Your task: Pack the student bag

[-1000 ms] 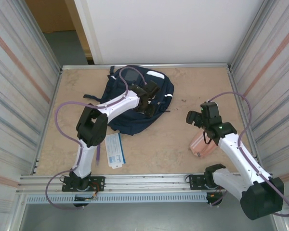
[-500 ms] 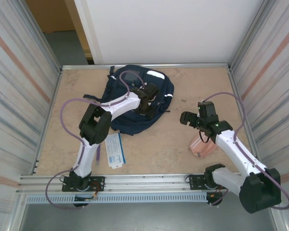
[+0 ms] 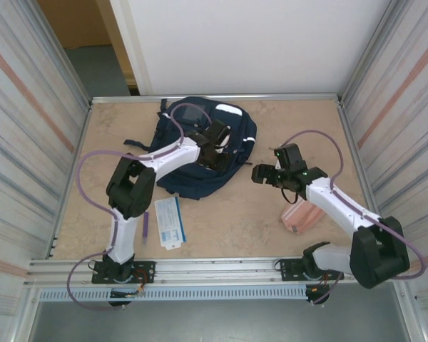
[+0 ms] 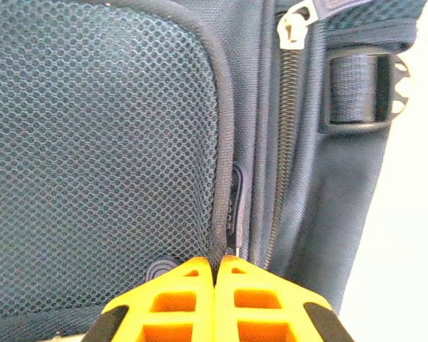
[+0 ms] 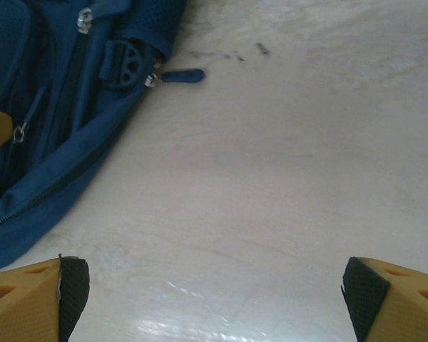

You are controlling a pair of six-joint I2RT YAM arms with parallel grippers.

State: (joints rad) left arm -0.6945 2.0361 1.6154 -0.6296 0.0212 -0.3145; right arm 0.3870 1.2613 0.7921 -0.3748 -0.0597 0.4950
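Note:
The student bag (image 3: 178, 178) is a navy backpack lying flat at the back middle of the table. My left gripper (image 3: 215, 158) rests on its right half. In the left wrist view that gripper (image 4: 217, 262) is shut, with its yellow tips meeting at the black piping of a mesh pocket (image 4: 100, 142). A small zipper pull (image 4: 235, 203) ends right at the right fingertip; I cannot tell whether it is pinched. My right gripper (image 3: 260, 174) hovers open over bare table just right of the bag (image 5: 28, 206), with nothing between its fingers (image 5: 214, 299).
A pink pouch (image 3: 303, 214) lies under the right forearm. A white-and-blue booklet (image 3: 170, 222) and a purple pen (image 3: 145, 228) lie near the front left. A blue zipper tab (image 5: 178, 75) trails off the bag's edge. Walls enclose the table on three sides.
My left gripper has closed on the bag's right half. The right arm has swung left toward the bag, staying open.

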